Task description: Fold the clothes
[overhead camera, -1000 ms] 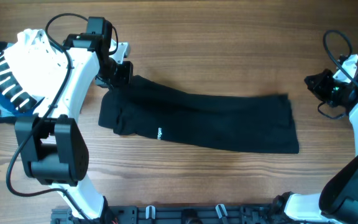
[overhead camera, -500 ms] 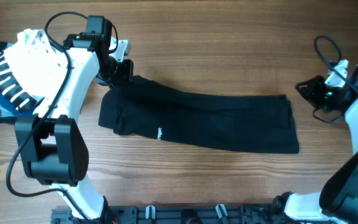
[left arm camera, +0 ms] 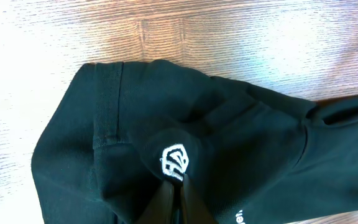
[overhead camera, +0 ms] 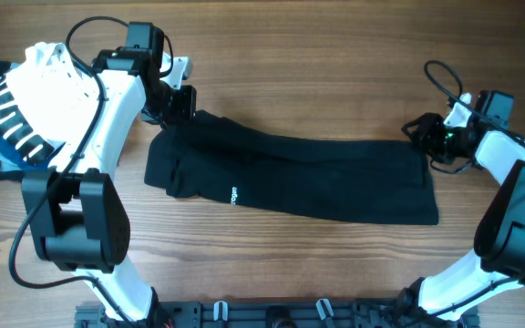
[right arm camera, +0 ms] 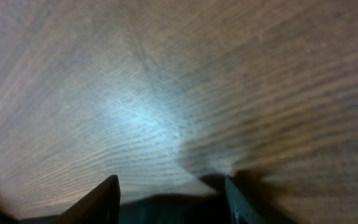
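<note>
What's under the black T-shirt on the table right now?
Wooden table shows all around the black T-shirt, which lies on it. Anything else beneath the fabric is covered and cannot be seen.

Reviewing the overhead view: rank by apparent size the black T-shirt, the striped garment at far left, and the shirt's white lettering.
1. black T-shirt, by far the largest.
2. striped garment, only partly visible.
3. white lettering, tiny.

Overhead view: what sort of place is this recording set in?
Probably a robot lab bench for laundry folding: wooden table, left arm and right arm based at its edge, black T-shirt spread out, spare garments heaped aside.
</note>
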Available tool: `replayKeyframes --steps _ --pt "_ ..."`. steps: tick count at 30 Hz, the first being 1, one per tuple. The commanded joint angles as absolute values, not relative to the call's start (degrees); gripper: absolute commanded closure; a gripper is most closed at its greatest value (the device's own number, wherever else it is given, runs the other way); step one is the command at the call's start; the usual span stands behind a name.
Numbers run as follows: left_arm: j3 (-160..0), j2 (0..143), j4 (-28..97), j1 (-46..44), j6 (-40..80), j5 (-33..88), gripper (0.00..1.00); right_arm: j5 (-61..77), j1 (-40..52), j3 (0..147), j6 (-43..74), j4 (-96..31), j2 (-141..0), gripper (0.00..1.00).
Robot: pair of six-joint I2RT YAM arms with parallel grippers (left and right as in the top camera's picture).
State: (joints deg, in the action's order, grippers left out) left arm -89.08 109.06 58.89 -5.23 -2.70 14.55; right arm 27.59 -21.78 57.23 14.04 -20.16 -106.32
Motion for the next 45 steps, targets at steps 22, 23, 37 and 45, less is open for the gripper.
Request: replayKeyframes --steps 22,23,37,45 --pt "-88.92 107.11 59.53 -5.02 -2.55 15.64 0.96 32.03 -19.57 60.55 10.52 -22.00 -104.71 0.96" --pt "-88.92 107.11 59.64 -5.02 -2.55 15.64 0.96 31.99 -19.57 61.10 10.68 -22.13 -103.39 0.96" --pt "-88.95 106.80 60.45 -5.02 -2.52 16.64 0.96 16.19 -23.57 61.49 13.69 -28.27 -89.23 0.96" --pt "-88.92 106.83 66.48 -5.02 -2.57 16.88 0.96 15.92 -24.03 61.47 13.50 -41.78 -89.25 0.96"
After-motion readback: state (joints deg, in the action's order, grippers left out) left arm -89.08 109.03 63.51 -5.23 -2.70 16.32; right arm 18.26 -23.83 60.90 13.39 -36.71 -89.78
